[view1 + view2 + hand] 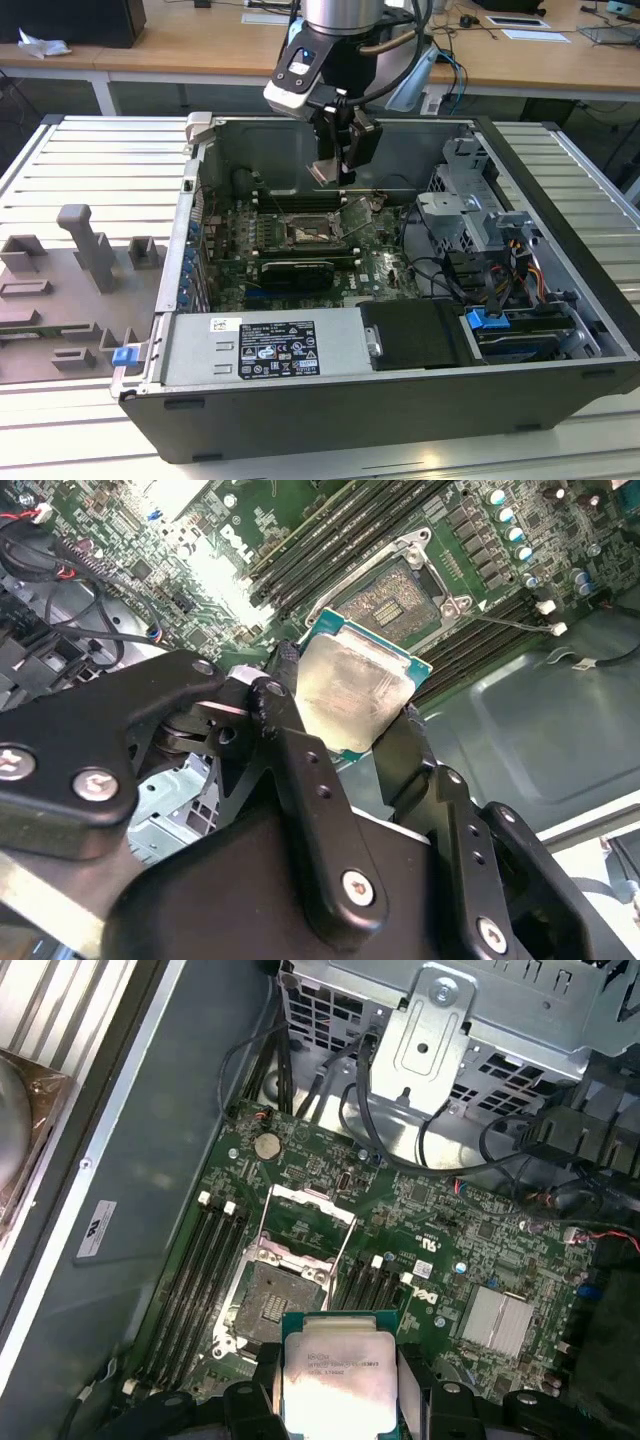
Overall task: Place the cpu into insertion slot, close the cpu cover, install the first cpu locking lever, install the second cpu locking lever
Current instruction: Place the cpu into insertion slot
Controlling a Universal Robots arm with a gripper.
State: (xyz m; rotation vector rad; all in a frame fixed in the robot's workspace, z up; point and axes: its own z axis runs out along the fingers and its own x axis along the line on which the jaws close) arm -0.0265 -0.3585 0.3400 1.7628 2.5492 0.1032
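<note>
My gripper (336, 168) hangs above the open computer case, shut on the cpu (326, 173), which it holds by two opposite edges. The chip's pale silver face (350, 688) sits between the black fingers (278, 712); the other wrist view shows the cpu (338, 1375) just off the insertion slot (268, 1303). That slot (398, 592) lies bare, dark centre inside a silver rim, on the green board (305, 232). The cpu cover (308, 1222) stands swung open at the slot's side nearest the drive cage. A thin wire lever (512, 625) juts out beside the slot, unlatched.
Long black memory slots (195, 1265) flank the socket. A black card (297, 270) lies below it, and a labelled power supply (265, 350) at the front. The drive cage (470, 215) and cables (445, 275) crowd the exterior view's right. Grey fixtures (85, 245) stand outside the case, left.
</note>
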